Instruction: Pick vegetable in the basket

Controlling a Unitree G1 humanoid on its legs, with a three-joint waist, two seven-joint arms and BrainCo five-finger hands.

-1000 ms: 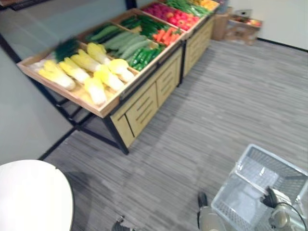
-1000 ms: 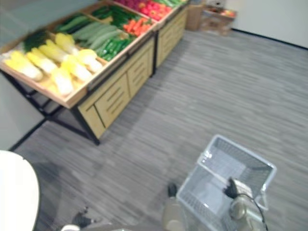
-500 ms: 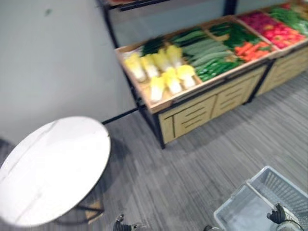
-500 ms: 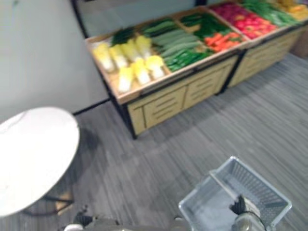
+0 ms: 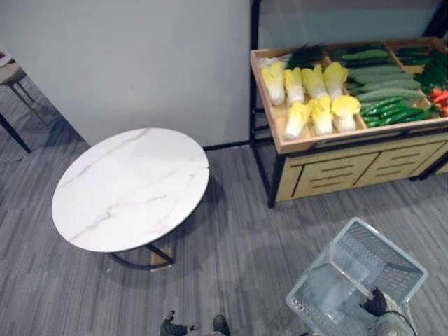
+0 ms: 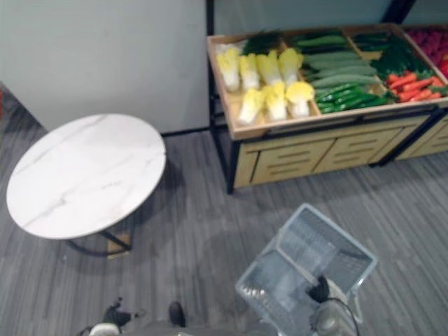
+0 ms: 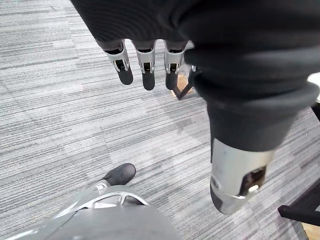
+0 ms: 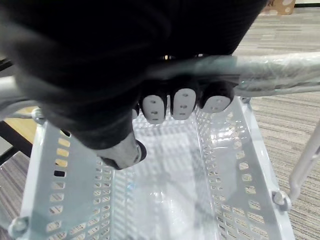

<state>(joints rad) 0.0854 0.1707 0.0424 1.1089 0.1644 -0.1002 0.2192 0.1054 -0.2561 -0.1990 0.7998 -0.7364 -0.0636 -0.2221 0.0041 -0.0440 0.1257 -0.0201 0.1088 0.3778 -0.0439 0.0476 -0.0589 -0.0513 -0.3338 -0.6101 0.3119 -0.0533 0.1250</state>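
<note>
The white mesh basket [image 5: 378, 255] is carried low at the robot's right side. In the right wrist view the right hand [image 8: 172, 105] is seen with its fingers curled round the basket's handle [image 8: 265, 67]. The basket floor is bare, so no vegetable has been picked yet. The left hand [image 7: 146, 65] is seen over the grey carpet [image 5: 238, 231], fingers hanging straight and relaxed, nothing held.

The vegetables are laid on the wooden produce stand [image 5: 336, 143], ahead and to the right, well apart from both hands. The Napa cabbages [image 5: 311, 98] are set in the nearest compartment in two rows, long axes running front to back and white stem ends turned toward the stand's front edge. Cucumbers [image 5: 381, 77] are laid beside them, mostly crosswise, and carrots [image 6: 413, 85] further along.

The basket side is judged nearer the stand, but that hand is taken up, so the pick is expected from the free left hand – across the body or after a turn and some steps. No reach is judged possible from here.

A round marble-top table [image 5: 133, 185] is placed to the left, close to the plain wall [image 5: 140, 63]. Open carpet is seen between the table, the stand and the basket.
</note>
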